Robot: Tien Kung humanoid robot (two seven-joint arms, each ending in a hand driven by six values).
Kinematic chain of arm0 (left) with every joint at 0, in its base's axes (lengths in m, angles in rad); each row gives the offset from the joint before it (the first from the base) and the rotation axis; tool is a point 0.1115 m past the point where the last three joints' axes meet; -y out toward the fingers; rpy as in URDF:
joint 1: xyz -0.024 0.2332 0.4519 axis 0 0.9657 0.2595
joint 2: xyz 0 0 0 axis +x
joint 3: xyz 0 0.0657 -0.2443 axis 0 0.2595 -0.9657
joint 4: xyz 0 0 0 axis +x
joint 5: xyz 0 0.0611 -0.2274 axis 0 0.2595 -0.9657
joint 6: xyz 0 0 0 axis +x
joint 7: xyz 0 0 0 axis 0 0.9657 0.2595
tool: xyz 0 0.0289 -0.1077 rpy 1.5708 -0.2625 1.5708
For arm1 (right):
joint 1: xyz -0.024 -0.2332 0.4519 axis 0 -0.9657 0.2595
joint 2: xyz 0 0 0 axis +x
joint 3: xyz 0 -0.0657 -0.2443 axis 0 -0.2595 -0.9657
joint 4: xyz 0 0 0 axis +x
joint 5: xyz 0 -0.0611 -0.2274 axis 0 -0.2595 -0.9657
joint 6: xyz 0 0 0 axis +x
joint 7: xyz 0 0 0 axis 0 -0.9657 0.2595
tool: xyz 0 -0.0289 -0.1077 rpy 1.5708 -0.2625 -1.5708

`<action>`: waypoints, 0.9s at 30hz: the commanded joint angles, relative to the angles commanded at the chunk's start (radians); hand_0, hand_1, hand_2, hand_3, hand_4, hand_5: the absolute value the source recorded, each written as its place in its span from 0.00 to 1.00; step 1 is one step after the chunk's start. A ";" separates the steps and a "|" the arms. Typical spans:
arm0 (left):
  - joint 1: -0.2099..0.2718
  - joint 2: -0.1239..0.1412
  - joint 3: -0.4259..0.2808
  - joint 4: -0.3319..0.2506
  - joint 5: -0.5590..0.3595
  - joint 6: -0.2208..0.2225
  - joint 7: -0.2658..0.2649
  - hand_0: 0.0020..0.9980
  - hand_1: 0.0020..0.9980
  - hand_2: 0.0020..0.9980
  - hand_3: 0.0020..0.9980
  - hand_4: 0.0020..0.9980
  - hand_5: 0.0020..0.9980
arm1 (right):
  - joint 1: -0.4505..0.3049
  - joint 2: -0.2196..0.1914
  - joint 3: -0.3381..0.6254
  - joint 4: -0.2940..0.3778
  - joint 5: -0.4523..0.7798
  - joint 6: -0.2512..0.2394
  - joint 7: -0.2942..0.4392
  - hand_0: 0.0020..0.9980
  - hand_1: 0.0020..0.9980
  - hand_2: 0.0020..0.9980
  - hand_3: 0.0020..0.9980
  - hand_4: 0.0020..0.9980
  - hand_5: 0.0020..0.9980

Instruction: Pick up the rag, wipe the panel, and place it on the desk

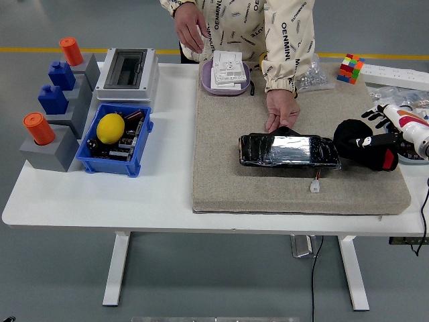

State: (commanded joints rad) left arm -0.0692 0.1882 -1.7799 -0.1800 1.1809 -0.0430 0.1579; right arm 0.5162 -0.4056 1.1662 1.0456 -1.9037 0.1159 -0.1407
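The black glossy panel lies on the grey felt mat, with a small white connector on a wire at its front right. The black rag, with a red patch at its lower right, lies bunched on the mat just right of the panel. My right hand sits at the rag's right edge, fingers spread, thumb lying against the rag, not closed around it. A person's hand presses on the panel's far edge. My left arm is out of view.
The person's other hand is raised above a purple tray of white switch plates. A blue bin with a lemon, a grey breaker box and grey blocks with pegs stand at the left. A colour cube and a power strip are at the back right.
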 joint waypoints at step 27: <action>0.000 0.000 0.005 0.000 0.000 -0.001 0.001 0.72 0.72 0.77 0.62 0.69 0.57 | 0.004 -0.009 0.012 0.003 0.002 0.006 0.000 0.79 0.76 0.86 0.87 1.00 0.47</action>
State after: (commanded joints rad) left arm -0.0692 0.1881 -1.7749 -0.1800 1.1813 -0.0437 0.1591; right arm 0.5201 -0.4142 1.1780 1.0483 -1.9022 0.1215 -0.1409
